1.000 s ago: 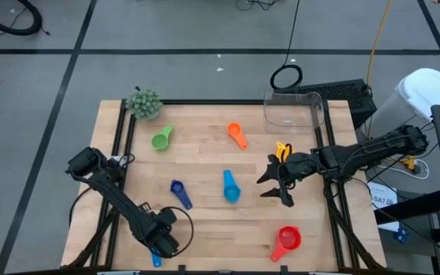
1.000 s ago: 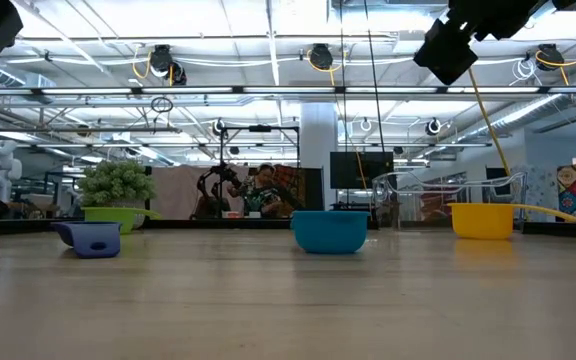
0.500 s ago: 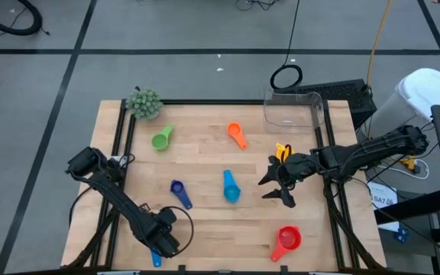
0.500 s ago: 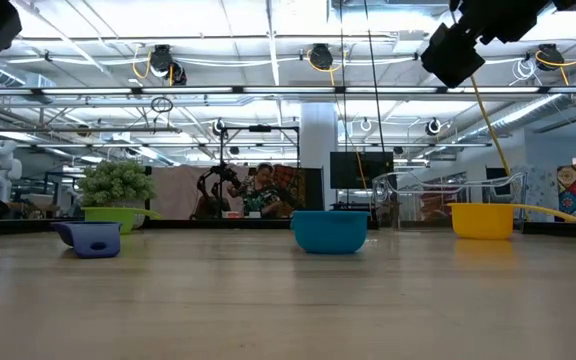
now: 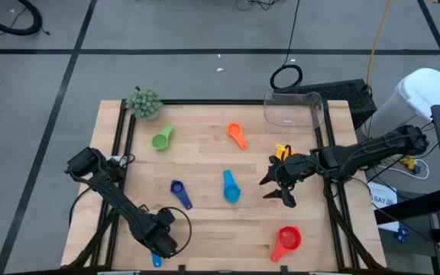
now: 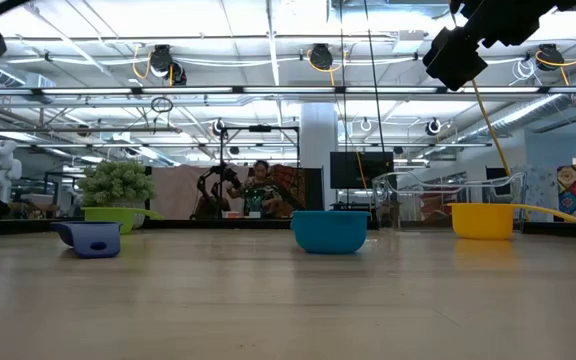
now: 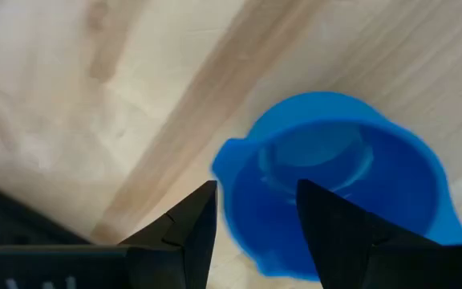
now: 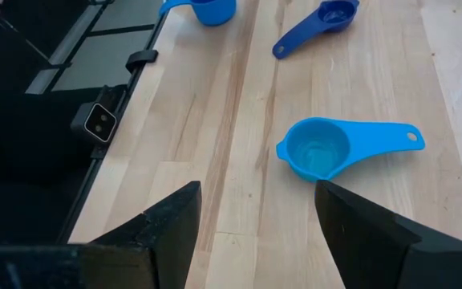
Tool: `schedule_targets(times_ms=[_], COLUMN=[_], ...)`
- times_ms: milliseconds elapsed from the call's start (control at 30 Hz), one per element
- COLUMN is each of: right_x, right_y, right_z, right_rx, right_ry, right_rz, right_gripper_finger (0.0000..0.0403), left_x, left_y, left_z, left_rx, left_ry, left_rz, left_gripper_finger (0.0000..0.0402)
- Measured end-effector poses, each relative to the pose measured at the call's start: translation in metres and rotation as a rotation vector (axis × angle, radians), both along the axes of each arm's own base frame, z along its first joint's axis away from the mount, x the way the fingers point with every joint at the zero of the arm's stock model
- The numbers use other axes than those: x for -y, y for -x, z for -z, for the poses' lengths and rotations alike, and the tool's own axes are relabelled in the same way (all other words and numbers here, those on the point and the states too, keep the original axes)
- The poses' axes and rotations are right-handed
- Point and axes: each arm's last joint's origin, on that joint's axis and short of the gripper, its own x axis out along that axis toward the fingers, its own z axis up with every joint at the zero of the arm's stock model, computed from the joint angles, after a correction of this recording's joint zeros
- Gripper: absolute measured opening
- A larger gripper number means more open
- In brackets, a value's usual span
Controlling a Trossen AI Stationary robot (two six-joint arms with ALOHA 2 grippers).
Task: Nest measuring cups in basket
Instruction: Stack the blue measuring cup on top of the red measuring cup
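Note:
Several measuring cups lie apart on the wooden table: green (image 5: 161,138), orange (image 5: 237,134), light blue (image 5: 230,187), dark blue (image 5: 179,192), red (image 5: 286,241), and yellow (image 5: 283,150), half hidden behind my right arm. A blue cup (image 7: 335,185) rests hollow side up at the near left edge. My left gripper (image 7: 255,201) is open and points down at it, one finger over its hollow and one outside its rim. My right gripper (image 5: 277,183) hangs open above the table's right half and holds nothing. The clear basket (image 5: 292,109) stands at the far right. My left gripper comes at the blue cup from above, with the cup's wall (image 7: 224,172) between its two fingers. I cannot tell whether either finger touches that wall. The cup rests on the table.
A grey-green plant (image 5: 143,102) sits at the far left corner. Black rails (image 5: 121,153) run along the table's left and right sides. Bare wood lies between the cups in the middle of the table.

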Motion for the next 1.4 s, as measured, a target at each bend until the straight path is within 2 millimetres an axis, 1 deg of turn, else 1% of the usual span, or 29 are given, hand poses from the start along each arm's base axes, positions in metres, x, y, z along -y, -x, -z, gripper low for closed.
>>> schedule_targets(times_ms=[200,333,467,733,833,967,1100,1267,1400], right_x=[0.0,0.0,0.0,0.0,0.0,0.005,0.016,0.029,0.034], right_y=[0.0,0.0,0.0,0.0,0.001,0.01,0.025,0.053,0.076], right_z=[0.0,0.0,0.0,0.0,0.0,-0.003,-0.012,-0.026,-0.031], right_rx=[-0.003,-0.005,-0.005,-0.008,-0.014,-0.024,-0.016,0.022,0.022], right_ry=[-0.008,-0.013,-0.014,-0.013,-0.011,0.006,0.021,0.055,0.056], right_rz=[0.008,0.012,0.013,0.013,0.013,0.017,0.067,0.159,0.225], right_gripper_finger=[0.0235,0.0235,0.0235,0.0235,0.0235,0.0235,0.0235,0.0235,0.0235], left_x=[-0.004,-0.008,-0.011,-0.015,-0.018,-0.022,-0.032,-0.05,-0.062], left_y=[0.003,0.006,0.005,-0.003,-0.009,-0.027,-0.049,-0.083,-0.111], left_z=[0.01,0.015,0.017,0.014,0.015,0.015,0.006,-0.022,-0.056], left_rx=[-0.002,-0.008,-0.008,0.033,0.052,0.158,0.272,0.419,0.571], left_ry=[-0.023,-0.048,-0.051,-0.028,-0.011,0.042,0.0,-0.047,-0.08], left_rz=[-0.008,-0.01,-0.009,0.027,0.04,0.082,0.15,0.254,0.347], left_gripper_finger=[0.0192,0.0184,0.0145,0.0019,0.0014,0.0007,0.0007,0.0007,0.0007])
